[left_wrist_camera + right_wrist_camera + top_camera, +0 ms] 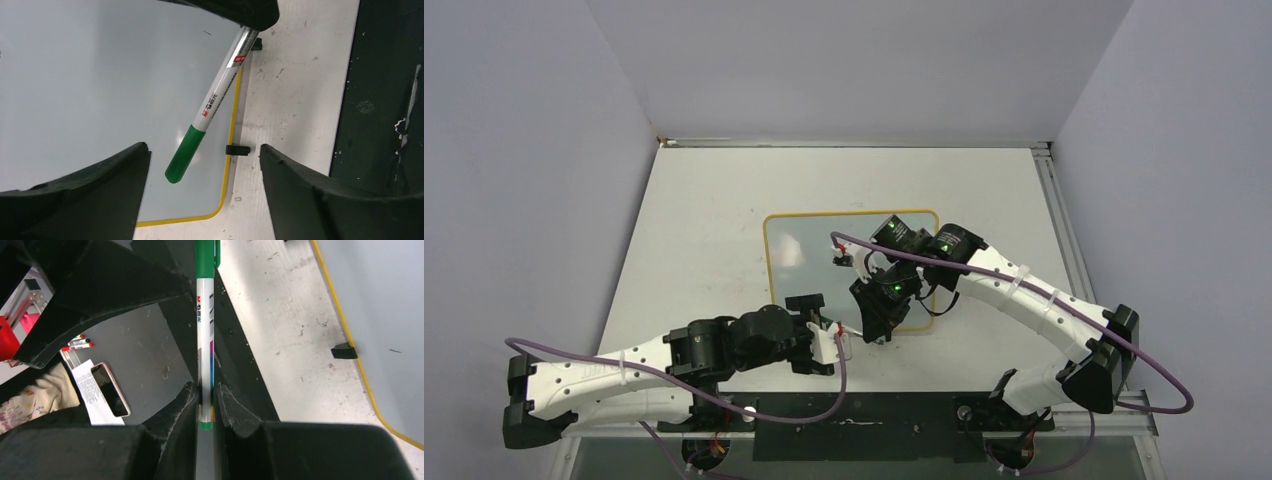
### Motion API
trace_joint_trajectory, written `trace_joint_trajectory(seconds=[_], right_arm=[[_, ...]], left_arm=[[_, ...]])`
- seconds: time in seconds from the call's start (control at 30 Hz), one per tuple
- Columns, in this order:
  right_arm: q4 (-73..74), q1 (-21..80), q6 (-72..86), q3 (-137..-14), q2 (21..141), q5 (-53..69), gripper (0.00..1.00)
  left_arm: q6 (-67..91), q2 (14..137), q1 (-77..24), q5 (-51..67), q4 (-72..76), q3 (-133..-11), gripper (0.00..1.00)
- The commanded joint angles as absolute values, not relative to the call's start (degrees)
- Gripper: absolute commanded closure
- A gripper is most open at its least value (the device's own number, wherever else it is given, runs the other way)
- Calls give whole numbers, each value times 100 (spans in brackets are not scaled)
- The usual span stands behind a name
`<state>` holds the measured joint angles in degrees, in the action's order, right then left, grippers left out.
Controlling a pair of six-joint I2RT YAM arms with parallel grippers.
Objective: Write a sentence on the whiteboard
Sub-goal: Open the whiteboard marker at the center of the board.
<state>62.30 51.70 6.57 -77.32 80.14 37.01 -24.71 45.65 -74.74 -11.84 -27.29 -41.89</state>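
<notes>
I have the marker point(215, 95) clamped hard in the right gripper point(206, 390), gripped near its tail end, with the barrel running out past the fingers and the green cap point(184, 155) on the far tip. The left gripper point(202, 145) stands with its jaws wide apart, one finger on each side of that cap and touching nothing. The whiteboard point(809, 250) lies flat in the middle of the table point(704, 200), its clipped long edge toward the arms. I see no green lettering on it, only one tiny dark fleck, so I judge the sentence is not begun and uncapping is the step in hand. My worry is the pull. The cap hangs at an angle across the gap rather than square to the left fingers, so if I close as things stand, one pad may meet it first and shove it sideways, twisting the barrel in the right grip. That grip is far from the cap, which gives any push plenty of leverage. If the marker slips or rotates, the nib will later meet the board at a bad angle. The cap sits high over the board by the yellow frame and a black clip point(237, 149), so a dip while closing is unlikely to knock the board askew.
</notes>
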Motion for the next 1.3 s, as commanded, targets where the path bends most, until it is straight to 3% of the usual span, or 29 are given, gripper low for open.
trace_joint_trajectory(seconds=[0.0, 0.2, 0.43, 0.5, 0.57, 0.73, 0.93, 1.27], right_arm=[[6317, 5249, 566, -7827, 7822, 4014, 95], [6309, 5282, 554, -7797, 7698, 4079, 95], [6153, 5262, 568, -7747, 7559, 3940, 95], [5989, 5188, 715, -7655, 7526, 3896, 93], [5717, 5138, 863, -7502, 7429, 3981, 75], [4944, 5142, 1279, -7021, 7102, 3978, 42], [3980, 5150, 1873, -6502, 6962, 3789, 34], [2660, 5150, 2650, -5783, 6667, 3936, 37]], left_arm=[[-2549, 4513, -7554, -1397, -2529, -4176, 28], [-2558, 4632, -7684, -1550, -2567, -4199, 53], [-2267, 4682, -7778, -1369, -2365, -4186, 100], [-2079, 4632, -7778, -1377, -2253, -4069, 100], [-1771, 4594, -7771, -1422, -2150, -4015, 100], [-1332, 4615, -7540, -1127, -2145, -4003, 100], [-1187, 4765, -7095, -357, -2142, -4122, 100], [-1158, 4702, -6961, -6, -2087, -4068, 100]])
